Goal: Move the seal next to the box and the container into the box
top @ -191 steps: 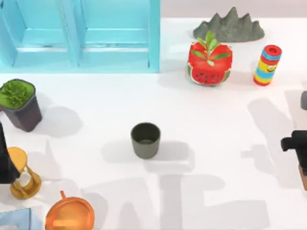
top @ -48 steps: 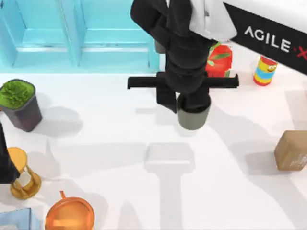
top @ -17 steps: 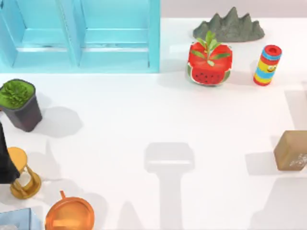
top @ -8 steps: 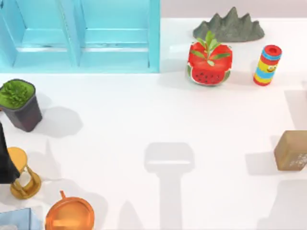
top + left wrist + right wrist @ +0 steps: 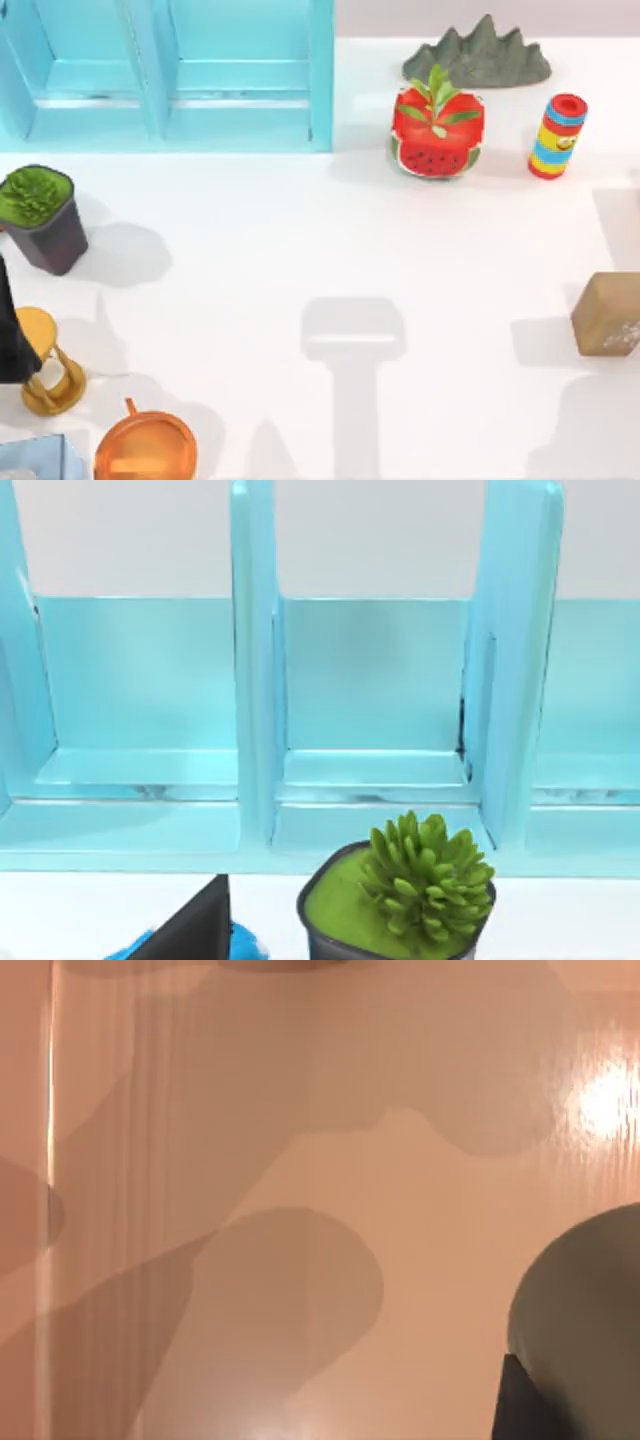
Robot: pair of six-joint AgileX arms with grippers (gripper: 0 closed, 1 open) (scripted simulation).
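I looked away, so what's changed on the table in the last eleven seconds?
The cup left the table's middle: the right arm lifted it away, and it now shows close to the right wrist camera. The seal appeared at the right edge. Left arm, pot and watermelon unchanged.

Worktop (image 5: 300, 230): plain white, crossed by soft grey shadows. Shelf unit (image 5: 165, 75): uniform light turquoise, slightly paler along its ledges. Seal (image 5: 608, 314): tan-brown, with pale whitish scuffing on one face. Container (image 5: 585, 1310): dark grey-green, unpatterned, seen in the right wrist view against a glossy pinkish-tan surface (image 5: 250, 1160) bearing darker mottled shading. Plant pot (image 5: 45, 222): dark purple, filled with bright green foliage. Watermelon piece (image 5: 437, 133): red with black seeds, green rind and green leaves. Cylinder (image 5: 557, 136): banded red, yellow and blue. Rock model (image 5: 478, 55): grey-green. Hourglass (image 5: 48, 360): golden yellow. Round vessel (image 5: 146, 447): shiny orange.
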